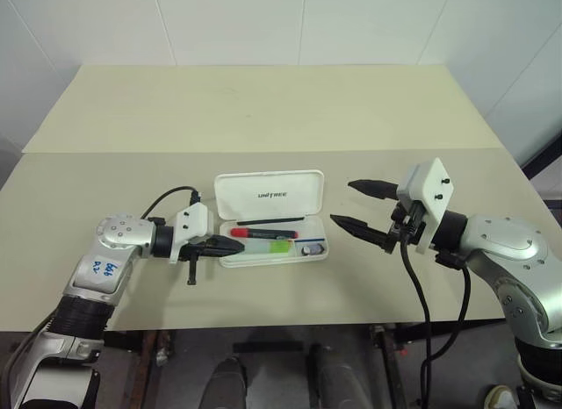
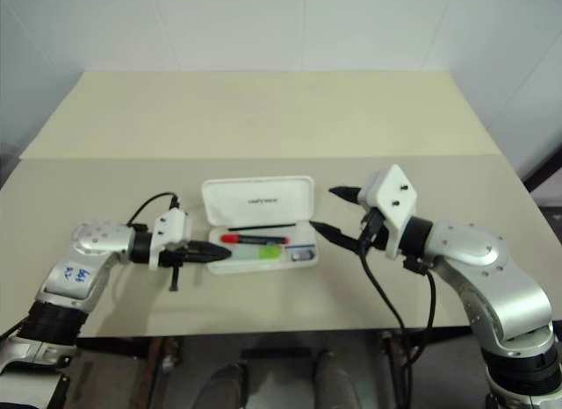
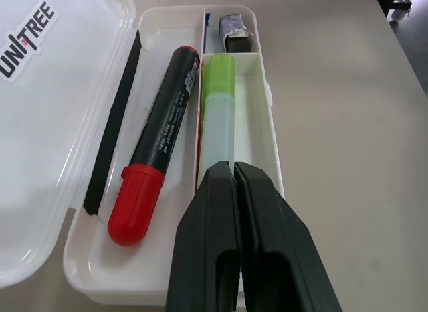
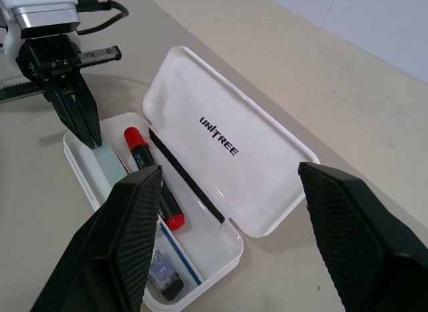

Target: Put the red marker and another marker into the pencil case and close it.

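Both markers lie in the open pencil case (image 1: 270, 218); left gripper (image 1: 230, 247), jaws together, nudges the green marker (image 3: 219, 122) flat beside the red marker (image 3: 157, 143). Right gripper (image 1: 361, 207) waits, jaws apart, beside the case, probably for the lid.

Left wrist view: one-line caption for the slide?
Shut left gripper over the green marker, beside the red marker in the open pencil case.
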{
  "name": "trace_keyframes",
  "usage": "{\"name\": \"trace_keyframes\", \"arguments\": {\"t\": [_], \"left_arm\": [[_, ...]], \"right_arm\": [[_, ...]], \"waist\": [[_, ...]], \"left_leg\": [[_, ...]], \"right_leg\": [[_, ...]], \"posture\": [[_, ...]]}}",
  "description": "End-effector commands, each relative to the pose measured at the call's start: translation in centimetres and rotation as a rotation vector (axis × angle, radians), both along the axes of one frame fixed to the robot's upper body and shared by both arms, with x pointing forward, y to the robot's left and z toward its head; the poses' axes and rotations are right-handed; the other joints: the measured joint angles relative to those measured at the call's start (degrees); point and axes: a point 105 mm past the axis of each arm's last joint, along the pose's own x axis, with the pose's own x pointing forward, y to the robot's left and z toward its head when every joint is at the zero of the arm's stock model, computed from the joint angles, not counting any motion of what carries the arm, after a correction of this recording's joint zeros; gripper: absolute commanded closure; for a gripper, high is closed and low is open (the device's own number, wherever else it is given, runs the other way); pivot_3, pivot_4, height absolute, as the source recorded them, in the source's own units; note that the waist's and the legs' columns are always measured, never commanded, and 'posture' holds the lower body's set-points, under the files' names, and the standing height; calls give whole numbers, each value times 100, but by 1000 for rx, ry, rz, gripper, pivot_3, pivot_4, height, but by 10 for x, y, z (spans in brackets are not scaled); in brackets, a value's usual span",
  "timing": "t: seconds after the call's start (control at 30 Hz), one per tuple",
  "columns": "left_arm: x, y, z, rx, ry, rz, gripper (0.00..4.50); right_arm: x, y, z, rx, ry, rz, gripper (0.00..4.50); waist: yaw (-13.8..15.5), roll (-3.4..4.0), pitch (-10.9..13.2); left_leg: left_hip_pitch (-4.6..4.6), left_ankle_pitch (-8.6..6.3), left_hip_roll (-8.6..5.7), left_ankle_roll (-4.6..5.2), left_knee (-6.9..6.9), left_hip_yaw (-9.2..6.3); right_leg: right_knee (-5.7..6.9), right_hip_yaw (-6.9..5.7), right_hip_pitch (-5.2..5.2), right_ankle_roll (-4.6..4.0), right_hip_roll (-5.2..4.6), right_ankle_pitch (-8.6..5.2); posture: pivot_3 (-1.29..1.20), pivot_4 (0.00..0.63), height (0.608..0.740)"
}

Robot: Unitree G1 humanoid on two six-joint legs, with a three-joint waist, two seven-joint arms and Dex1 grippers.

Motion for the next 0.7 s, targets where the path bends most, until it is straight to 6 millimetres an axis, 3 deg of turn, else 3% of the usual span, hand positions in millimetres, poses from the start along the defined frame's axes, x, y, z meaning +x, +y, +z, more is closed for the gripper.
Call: {"name": "trace_keyframes", "arguments": {"t": [0.03, 0.37, 0.7], "left_arm": [[0, -1, 7, -37, 6, 5, 4449], [14, 7, 12, -50, -21, 128, 4449], [11, 6, 7, 28, -39, 43, 4449]], "right_arm": [[-6, 2, 13, 5, -59, 11, 1072], [-6, 5, 12, 14, -58, 16, 1072], [-6, 5, 13, 17, -65, 12, 1072]], "waist": [[-1, 0, 0], [-7, 0, 0], [-8, 0, 0]], "left_leg": [[-1, 0, 0, 0, 0, 0], [0, 0, 0, 0, -1, 0], [0, 0, 0, 0, -4, 0]], "right_leg": [[0, 0, 0, 0, 0, 0], [0, 0, 0, 1, 0, 0], [-5, 0, -1, 0, 0, 0]], "posture": [[0, 150, 740], [0, 150, 740], [0, 150, 740]]}}
